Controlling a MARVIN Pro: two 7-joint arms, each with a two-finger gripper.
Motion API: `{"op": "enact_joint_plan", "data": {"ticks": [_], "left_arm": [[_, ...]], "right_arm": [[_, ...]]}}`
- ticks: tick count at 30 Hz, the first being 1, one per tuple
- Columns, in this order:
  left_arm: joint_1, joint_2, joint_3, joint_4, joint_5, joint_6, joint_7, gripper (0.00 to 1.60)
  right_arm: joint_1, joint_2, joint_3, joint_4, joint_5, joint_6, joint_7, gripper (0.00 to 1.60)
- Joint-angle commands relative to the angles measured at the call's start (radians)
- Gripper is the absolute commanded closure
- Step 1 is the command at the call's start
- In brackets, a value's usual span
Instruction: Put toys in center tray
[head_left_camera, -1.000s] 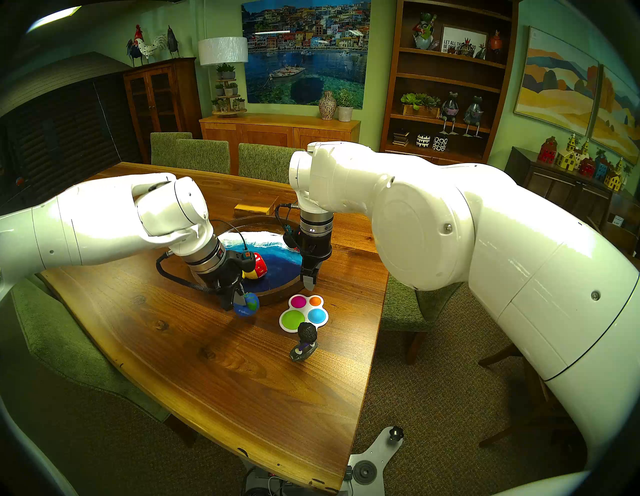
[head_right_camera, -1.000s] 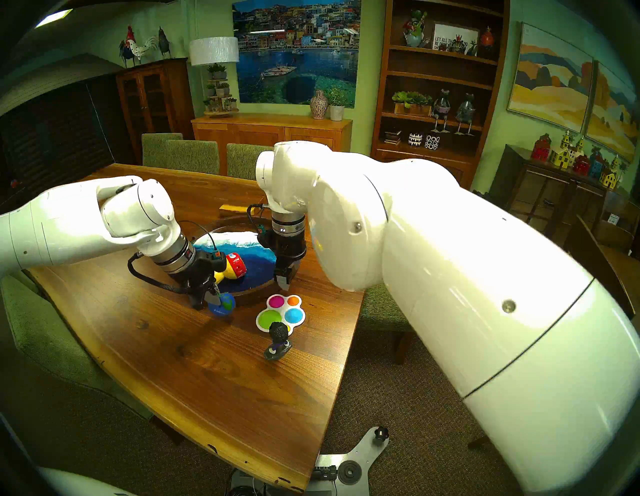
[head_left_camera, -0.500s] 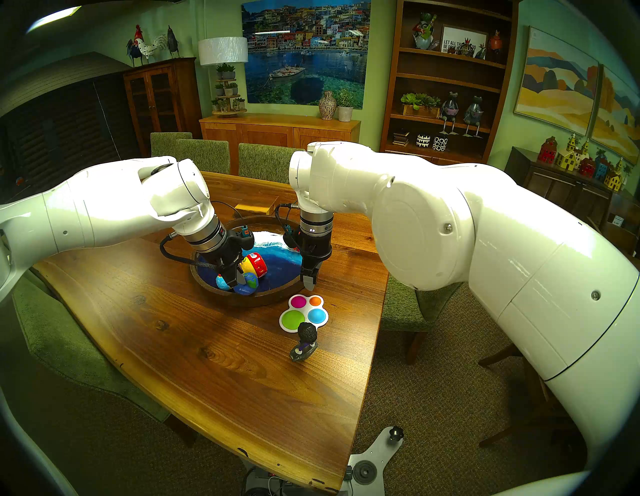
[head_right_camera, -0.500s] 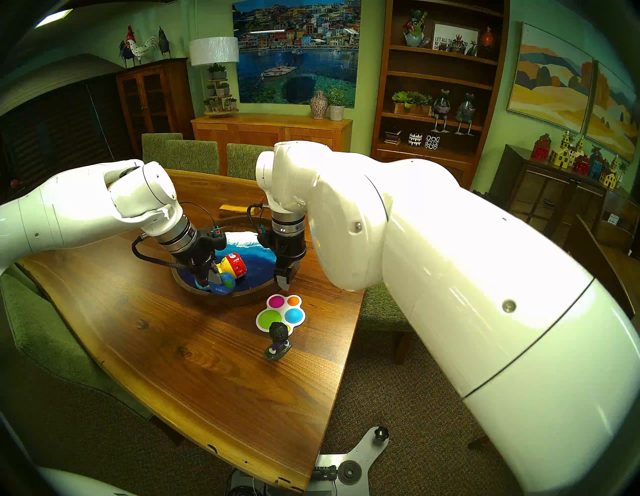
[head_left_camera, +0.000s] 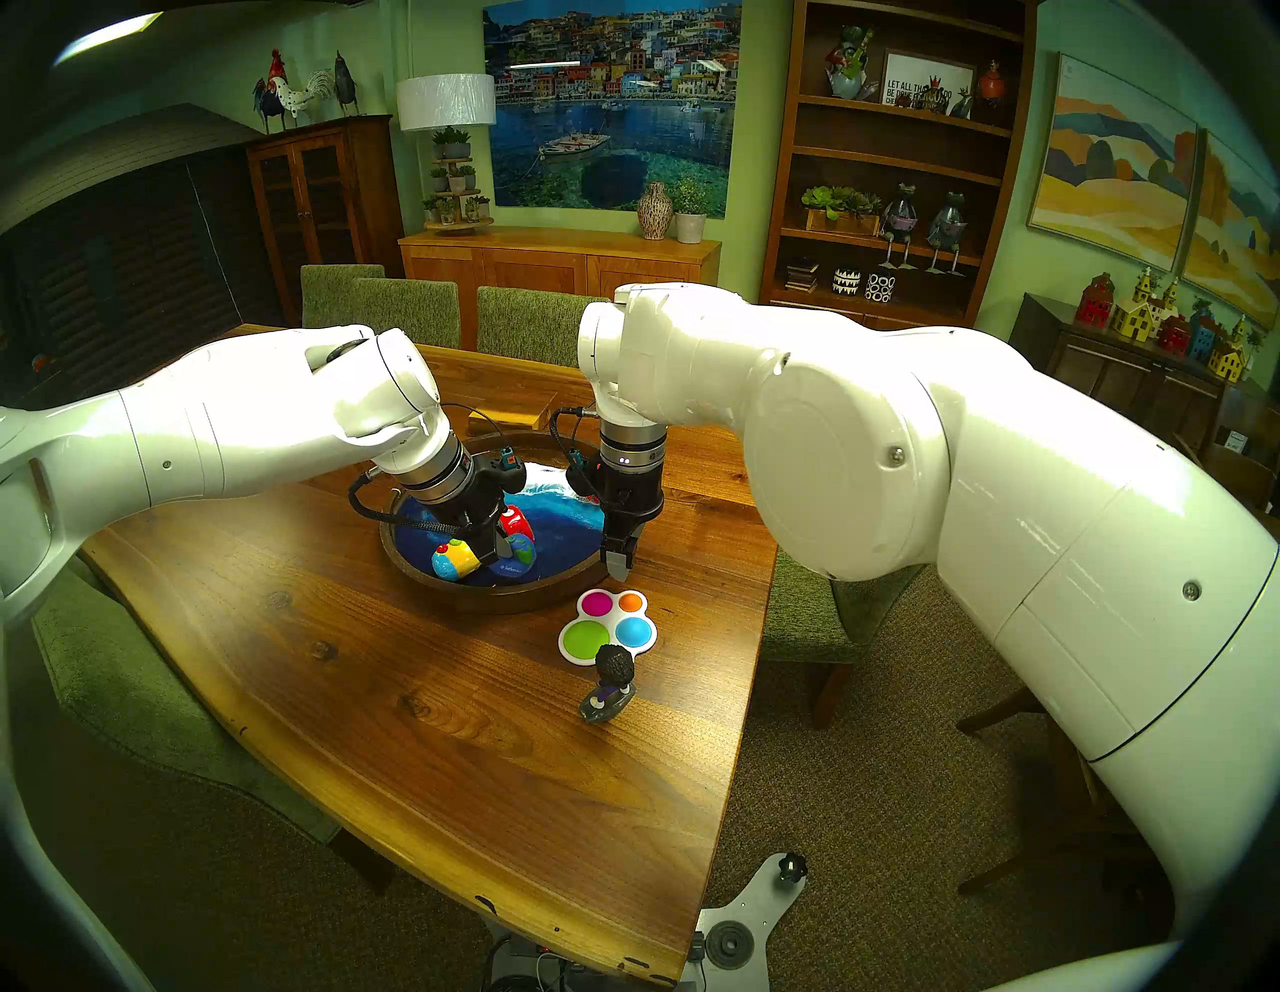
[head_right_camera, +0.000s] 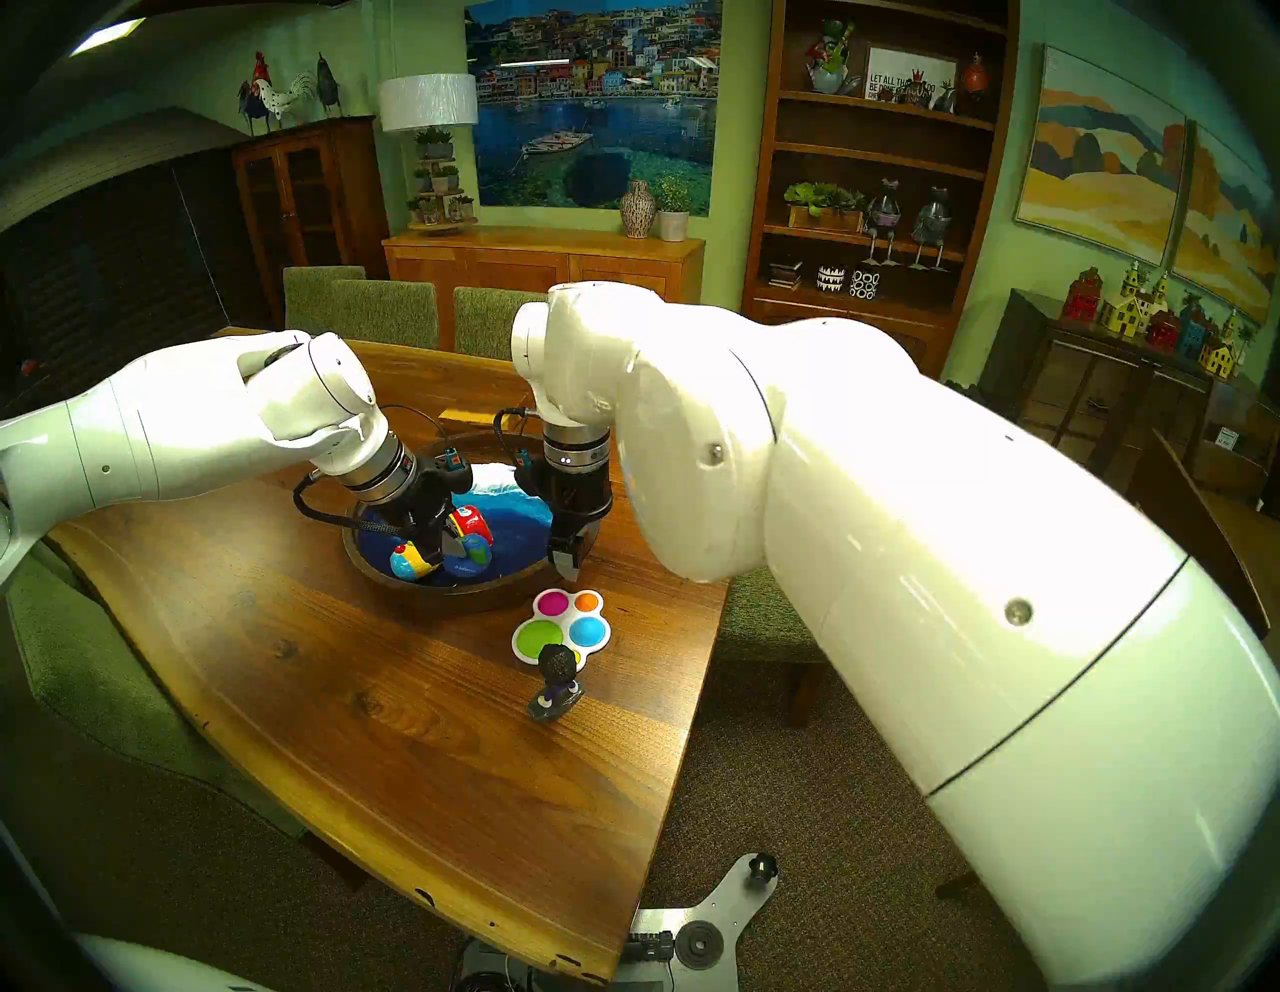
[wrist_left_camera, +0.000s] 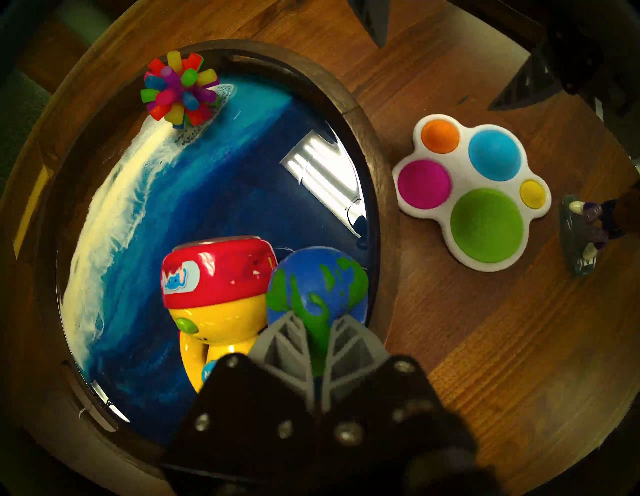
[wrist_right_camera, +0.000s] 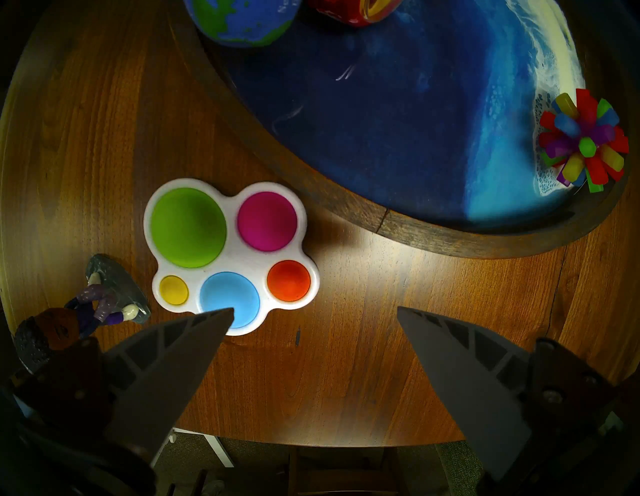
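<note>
While the left pincer (wrist_left_camera: 317, 332) is clamping the blue-green globe ball (wrist_left_camera: 317, 280) between its grey fingers (wrist_left_camera: 280, 343), it is holding that ball over the near side of the center tray (head_left_camera: 422, 589), inside the dark wood rim. Whether the ball is touching the blue resin surface cannot be told. Just beside the left pincer, on its left in the wrist view, the yellow flashlight (wrist_left_camera: 218, 311) is lying in the tray with its red head pointing away from the pincer and touching or nearly touching the ball. Farther from this pincer, at the far edge of the tray by the white wave band, the spiky rainbow ball (wrist_left_camera: 180, 91) is resting against the rim.

The right pincer (wrist_right_camera: 311, 346) is hanging with its fingers spread wide and gripping nothing, pointing down over the bare worktop (head_left_camera: 429, 727) just outside the tray rim. Ahead of its left fingertip the white popper (wrist_right_camera: 230, 256) is lying flat on the worktop, outside the tray, showing five coloured bubbles. Beyond the popper, farther from the tray, the dark-haired purple figurine (wrist_right_camera: 93, 304) is standing on its grey base, just beside the popper's edge.
</note>
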Motion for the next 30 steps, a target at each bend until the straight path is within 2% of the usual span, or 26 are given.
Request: {"op": "enact_joint_plan", "data": {"ticks": [1,3,5,6,7,8,16,23,25,26,27,29,30], "left_arm": [[-0.017,0.003,-0.026,-0.001,-0.008,-0.026,0.006,1.46],[-0.018,0.012,-0.025,-0.015,-0.009,-0.028,0.007,1.07],[-0.018,0.015,-0.024,-0.020,-0.008,-0.030,0.007,1.07],[-0.019,0.018,-0.024,-0.023,-0.009,-0.030,0.007,0.43],[-0.020,0.022,-0.024,-0.026,-0.009,-0.031,0.007,0.13],[-0.021,0.026,-0.025,-0.027,-0.011,-0.031,0.007,0.00],[-0.049,0.074,-0.040,-0.055,-0.025,-0.035,-0.011,0.00],[-0.106,0.179,-0.040,-0.158,-0.010,-0.021,-0.074,0.00],[-0.112,0.190,-0.035,-0.164,0.001,-0.009,-0.092,0.00],[-0.122,0.229,-0.029,-0.199,0.005,-0.010,-0.096,0.00],[-0.124,0.212,-0.023,-0.182,0.010,0.001,-0.108,0.00],[-0.139,0.254,-0.010,-0.216,0.025,0.006,-0.125,0.00],[-0.145,0.251,-0.002,-0.213,0.031,0.013,-0.134,0.00]], "right_arm": [[0.040,0.002,0.002,0.020,0.001,-0.001,0.005,0.00],[0.040,0.002,0.002,0.020,0.001,-0.001,0.005,0.00],[0.040,0.002,0.002,0.020,0.001,0.000,0.005,0.00],[0.040,0.002,0.002,0.020,0.001,0.000,0.005,0.00],[0.040,0.002,0.002,0.020,0.001,0.000,0.005,0.00],[0.040,0.002,0.002,0.020,0.001,0.000,0.005,0.00],[0.039,0.002,0.003,0.020,0.000,0.000,0.003,0.00],[0.038,0.002,0.004,0.020,-0.001,0.000,0.002,0.00],[0.038,0.002,0.004,0.020,-0.001,0.000,0.002,0.00],[0.038,0.002,0.004,0.020,-0.001,0.000,0.002,0.00],[0.038,0.002,0.004,0.020,-0.001,0.000,0.002,0.00],[0.038,0.002,0.004,0.020,-0.001,0.000,0.001,0.00],[0.037,0.002,0.004,0.020,-0.001,0.000,0.001,0.00]]}}
